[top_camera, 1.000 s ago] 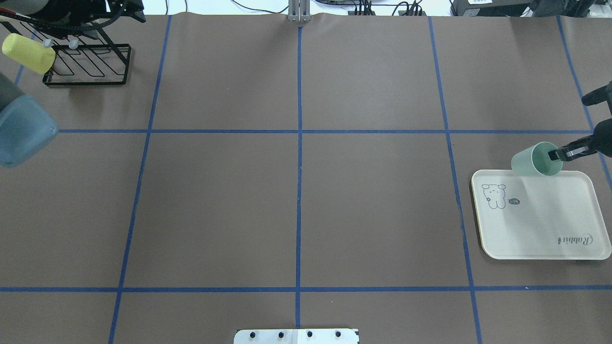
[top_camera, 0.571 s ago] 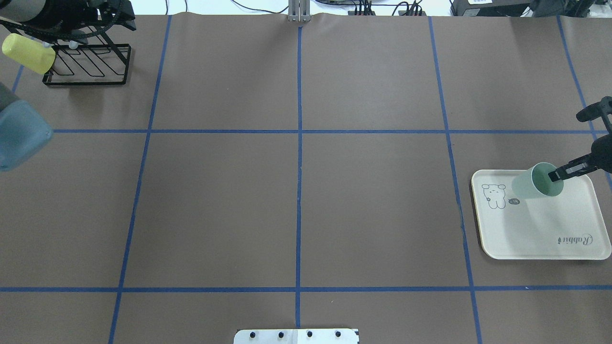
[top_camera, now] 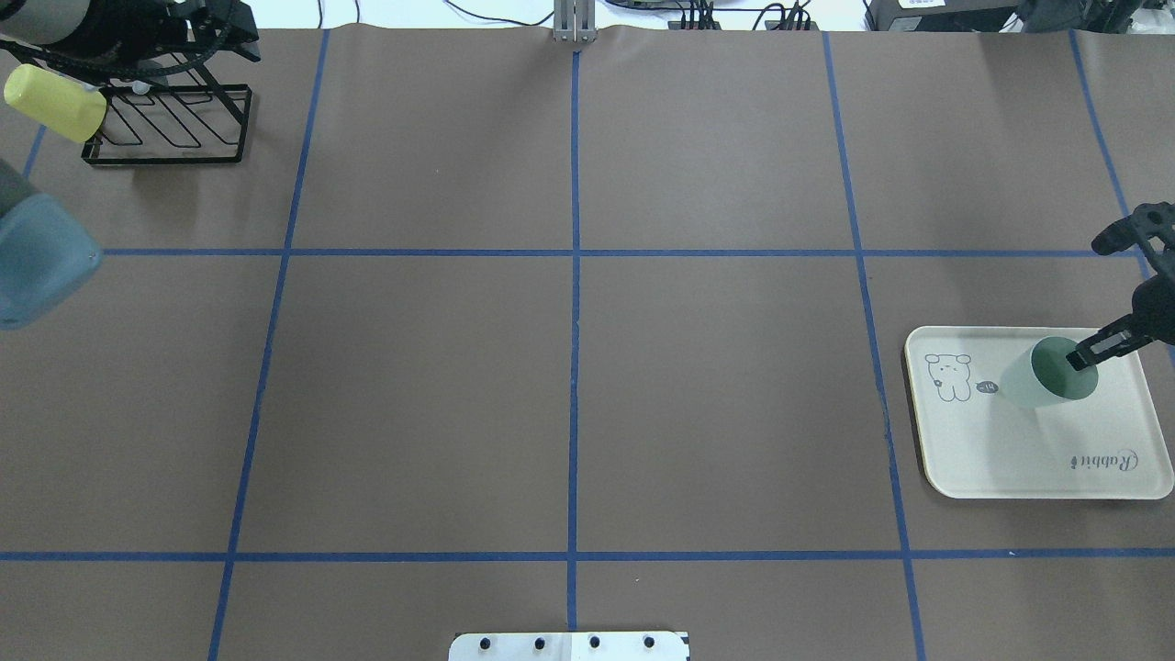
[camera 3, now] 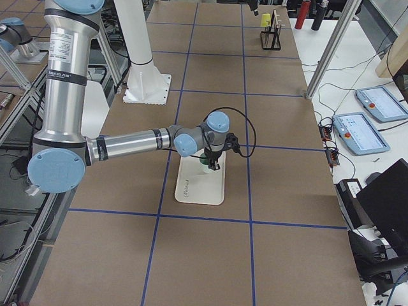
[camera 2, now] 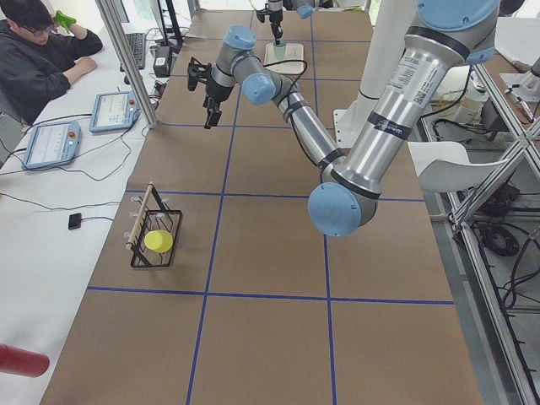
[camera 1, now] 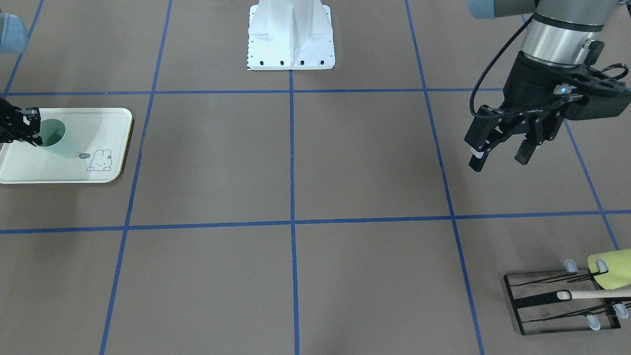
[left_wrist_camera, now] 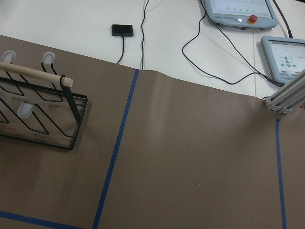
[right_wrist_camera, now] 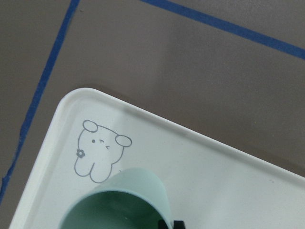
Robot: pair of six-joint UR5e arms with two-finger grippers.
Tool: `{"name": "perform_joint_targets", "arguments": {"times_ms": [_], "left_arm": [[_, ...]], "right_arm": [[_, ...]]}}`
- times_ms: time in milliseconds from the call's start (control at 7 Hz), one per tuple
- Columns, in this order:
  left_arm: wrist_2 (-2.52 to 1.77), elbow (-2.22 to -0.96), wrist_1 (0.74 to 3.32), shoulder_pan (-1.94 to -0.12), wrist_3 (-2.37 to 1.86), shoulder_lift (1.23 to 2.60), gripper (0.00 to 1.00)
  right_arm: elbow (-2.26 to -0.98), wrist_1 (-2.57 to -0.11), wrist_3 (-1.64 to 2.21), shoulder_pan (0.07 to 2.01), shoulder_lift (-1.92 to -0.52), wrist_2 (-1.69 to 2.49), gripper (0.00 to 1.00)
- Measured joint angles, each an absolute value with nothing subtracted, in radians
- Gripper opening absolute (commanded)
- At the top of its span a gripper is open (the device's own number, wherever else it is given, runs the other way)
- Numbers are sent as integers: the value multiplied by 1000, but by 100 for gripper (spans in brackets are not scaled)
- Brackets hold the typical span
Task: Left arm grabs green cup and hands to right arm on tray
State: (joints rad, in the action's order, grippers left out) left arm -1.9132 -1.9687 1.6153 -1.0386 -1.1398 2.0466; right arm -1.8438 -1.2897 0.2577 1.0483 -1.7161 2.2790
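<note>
The green cup (top_camera: 1042,375) is low over the tray (top_camera: 1037,441), near its far edge beside the bunny drawing, tilted slightly. I cannot tell whether its base touches the tray. My right gripper (top_camera: 1088,353) is shut on the cup's rim, one finger inside the mouth. The front view shows the same gripper (camera 1: 27,130), the cup (camera 1: 56,140) and the tray (camera 1: 59,170). The right wrist view shows the cup (right_wrist_camera: 124,200) over the tray (right_wrist_camera: 200,157). My left gripper (camera 1: 499,159) is open and empty, hovering above the table far from the tray.
A black wire rack (top_camera: 174,128) stands at the far left corner with a yellow-green cup (top_camera: 55,101) on it; the front view shows the rack (camera 1: 557,301) with a wooden bar. Operator tablets (left_wrist_camera: 238,7) lie beyond the table's far edge.
My right gripper has carried the green cup from beyond the tray's far edge to over the tray, lowering it and turning it more upright. The left arm has drawn back a little.
</note>
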Motion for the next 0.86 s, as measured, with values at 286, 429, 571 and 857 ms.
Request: {"name": "perform_joint_targets", "arguments": {"times_ms": [286, 429, 571, 857], "left_arm": [[-1913, -1967, 1615, -1039, -1140, 2046, 99], [-1913, -1966, 1615, -1039, -1140, 2045, 99], [-1913, -1965, 1614, -1039, -1140, 2045, 99], [-1914, -1968, 1614, -1039, -1140, 2045, 99]], "right_arm": [[-1840, -1301, 250, 1045, -1716, 2275, 66], [-1837, -1302, 250, 1043, -1716, 2275, 100], [-1833, -1301, 249, 1043, -1716, 2274, 100], [-1838, -1298, 244, 1071, -1713, 2278, 100]]}}
